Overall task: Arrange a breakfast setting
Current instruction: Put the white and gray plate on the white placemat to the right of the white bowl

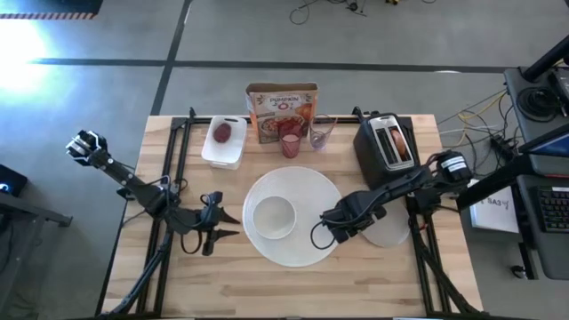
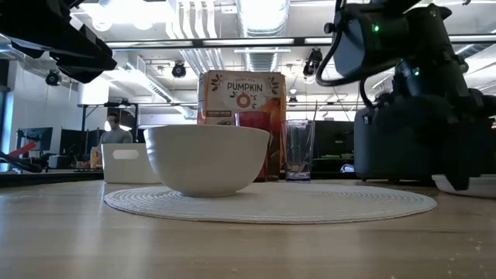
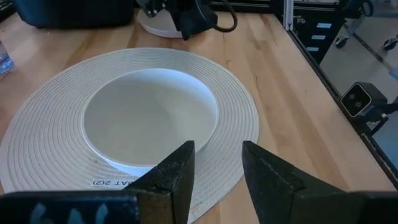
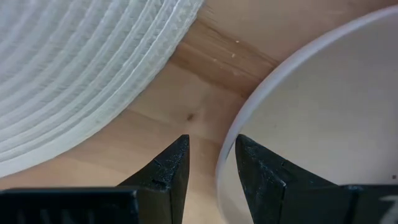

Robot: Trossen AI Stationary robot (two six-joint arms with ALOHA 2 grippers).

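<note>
**Right arm lines up on the small plate while the bowl sits ready**

From where I stand, the step in hand looks like the side plate. The right gripper [image 1: 327, 233] is low over the table at the gap between the big round white placemat [image 1: 311, 253] and the small pale round plate [image 4: 323, 106], and its wrist view shows the fingers partly open, with the small plate's rim running in between them; they hold nothing yet. The left gripper [image 1: 213, 228] hovers just off the big placemat's other side, fingers also partly open and empty, pointing at the small white bowl [image 3: 149, 121], which already sits in the middle of the big placemat.

My guess is that the next move calls for the right fingers to close on that thin rim and lift it cleanly without dragging it into the big placemat, which lies just beside it.

The rest of the setting waits along the far edge: the dark-red fruit [image 1: 221, 132] lies in a white rectangular tray [image 1: 233, 158], the pink cup [image 1: 290, 142] stands beside a clear glass [image 1: 320, 135], and something browned, likely the bread ring [image 1: 402, 142], sits in a slot of the black toaster [image 1: 373, 147]. I cannot spot the spoon.

The cereal box [image 2: 242, 93] behind the cup reads "PUMPKIN O's". A small printed label on the big placemat's edge begins "MAT" in the left wrist view, the rest too small to read
</note>
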